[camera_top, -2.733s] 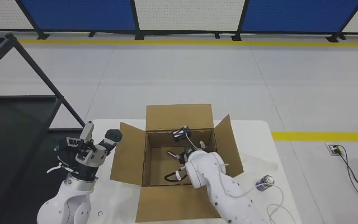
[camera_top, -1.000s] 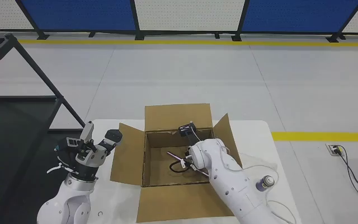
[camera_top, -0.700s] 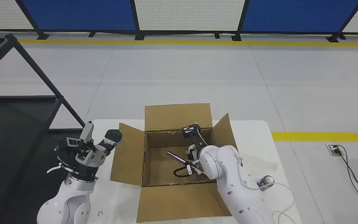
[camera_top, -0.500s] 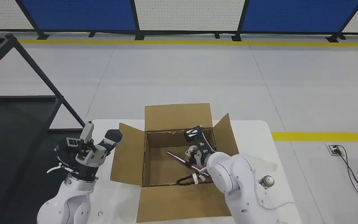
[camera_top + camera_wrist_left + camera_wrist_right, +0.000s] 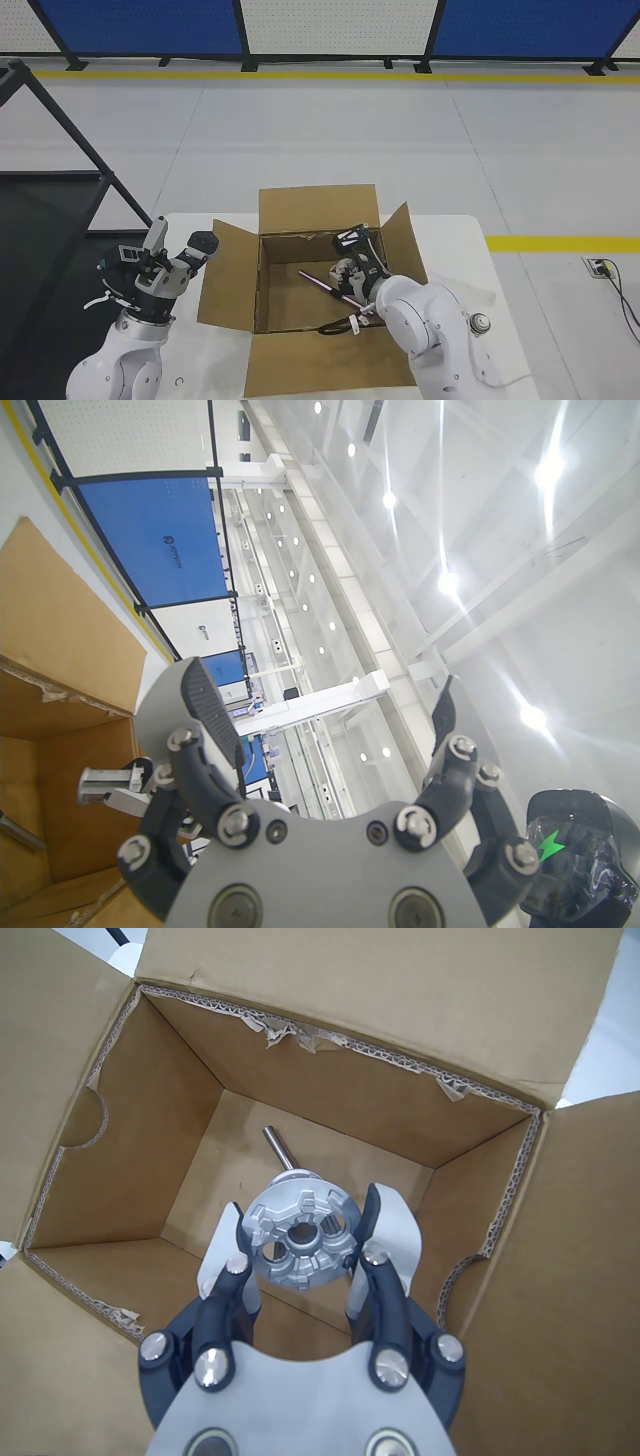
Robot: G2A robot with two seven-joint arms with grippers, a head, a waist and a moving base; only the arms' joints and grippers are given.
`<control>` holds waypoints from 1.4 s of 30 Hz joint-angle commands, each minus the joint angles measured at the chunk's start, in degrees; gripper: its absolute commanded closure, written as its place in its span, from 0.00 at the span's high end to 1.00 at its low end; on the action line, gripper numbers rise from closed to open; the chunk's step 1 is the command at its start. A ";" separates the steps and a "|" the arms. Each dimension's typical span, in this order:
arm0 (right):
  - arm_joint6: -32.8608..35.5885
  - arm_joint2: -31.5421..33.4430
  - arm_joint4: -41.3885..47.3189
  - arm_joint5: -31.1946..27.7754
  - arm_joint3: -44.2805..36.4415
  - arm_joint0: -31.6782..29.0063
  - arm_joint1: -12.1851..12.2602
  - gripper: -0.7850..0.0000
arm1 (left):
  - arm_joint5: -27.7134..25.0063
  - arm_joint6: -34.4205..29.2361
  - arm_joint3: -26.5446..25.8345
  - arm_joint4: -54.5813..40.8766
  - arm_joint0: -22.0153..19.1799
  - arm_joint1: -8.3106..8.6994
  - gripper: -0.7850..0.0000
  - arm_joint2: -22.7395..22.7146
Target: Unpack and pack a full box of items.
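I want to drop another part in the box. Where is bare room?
The box floor is bare between the metal rod lying on it and the wall nearest the left gripper. The table corner beyond the box's right flap is bare too. Crowded: around the right arm, and by the small cylinder beside it.

Surface: white tabletop [image 5: 445,228], bare along its far edge and at the far right corner.
Centre: open cardboard box [image 5: 320,208], all four flaps folded outward, standing directly on the surface.
4 o'clock of the box: small metal cylinder [image 5: 480,322], near the right edge.
3 o'clock of the box: clear plastic sheet [image 5: 478,296], near the cylinder.
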 commanded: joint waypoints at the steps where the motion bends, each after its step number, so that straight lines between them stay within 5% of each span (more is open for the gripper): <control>1: 0.00 0.00 0.00 0.00 0.00 0.00 0.00 0.00 | 0.00 0.00 0.00 0.00 0.00 0.00 1.00 0.00; 7: -2.38 0.62 0.58 -1.24 -5.22 -2.41 0.37 0.00 | 0.00 0.00 0.00 0.00 0.00 0.00 1.00 0.00; 21: -3.30 9.28 8.65 -7.43 -32.16 -15.04 2.41 0.00 | 0.00 0.00 0.00 0.00 0.00 0.00 1.00 0.00; 42: -6.43 12.24 10.28 -7.70 -34.40 -17.90 2.96 0.00 | 0.00 0.00 0.00 0.00 0.00 0.00 1.00 0.00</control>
